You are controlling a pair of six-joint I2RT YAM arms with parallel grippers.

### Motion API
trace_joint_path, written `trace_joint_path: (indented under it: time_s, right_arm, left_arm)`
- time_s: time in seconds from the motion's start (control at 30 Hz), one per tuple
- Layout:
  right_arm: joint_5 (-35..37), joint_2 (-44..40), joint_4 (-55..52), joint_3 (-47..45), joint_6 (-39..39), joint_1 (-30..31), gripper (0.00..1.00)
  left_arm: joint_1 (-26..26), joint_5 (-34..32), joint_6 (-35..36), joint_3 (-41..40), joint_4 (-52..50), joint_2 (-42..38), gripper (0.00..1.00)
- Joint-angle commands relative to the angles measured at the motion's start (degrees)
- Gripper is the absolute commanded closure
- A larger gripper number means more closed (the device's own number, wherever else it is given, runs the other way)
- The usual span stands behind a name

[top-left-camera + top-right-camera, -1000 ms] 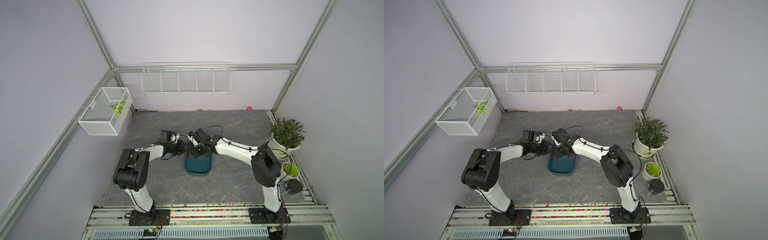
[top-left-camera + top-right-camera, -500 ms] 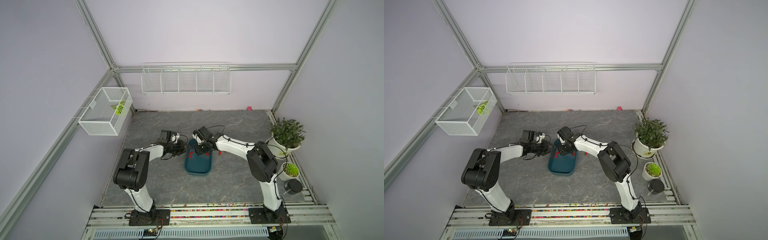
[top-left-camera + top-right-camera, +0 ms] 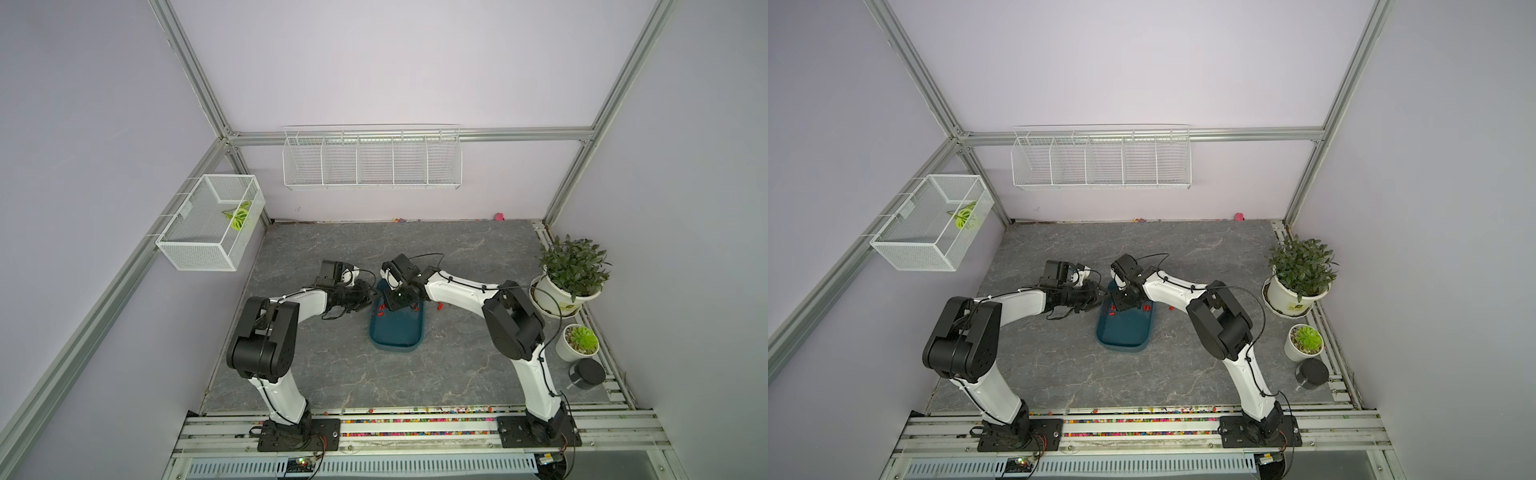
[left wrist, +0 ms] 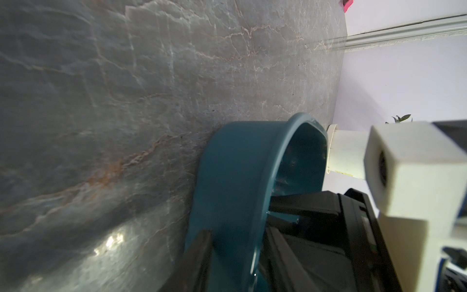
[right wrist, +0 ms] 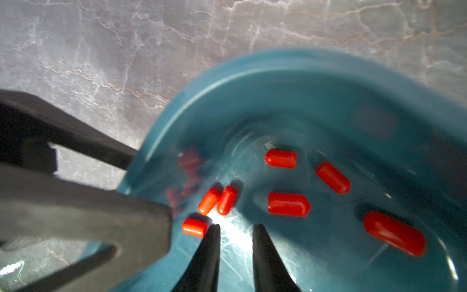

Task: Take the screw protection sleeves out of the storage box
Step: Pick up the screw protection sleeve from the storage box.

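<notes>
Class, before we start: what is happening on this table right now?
The left gripper is clamped on the wall of the teal storage box, steadying it. The right gripper hangs inside the box with its jaws slightly apart and empty, just above the red screw protection sleeves lying on its floor. One sleeve lies on the table beside the box.

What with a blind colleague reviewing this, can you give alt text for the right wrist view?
The right pincer, its black tips slightly apart and empty, points into the teal storage box, where at least seven red screw protection sleeves lie loose. The left pincer grips the box's rim; grey marbled table beyond.
</notes>
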Motion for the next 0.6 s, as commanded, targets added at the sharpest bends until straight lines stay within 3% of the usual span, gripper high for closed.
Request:
trace_joint_path:
  time_s: [0.0,0.57]
  right_arm:
    - [-0.8,2.0,0.6,2.1,0.7,0.9,0.72]
    - [2.8,4.5,-2.3,5.4,0.4,1.9,0.72]
  left_arm:
    - [-0.2,0.5,0.5,-0.1,0.5,0.9,0.59]
    - [-0.2,0.6,0.5,-0.2,0.6,0.8,0.59]
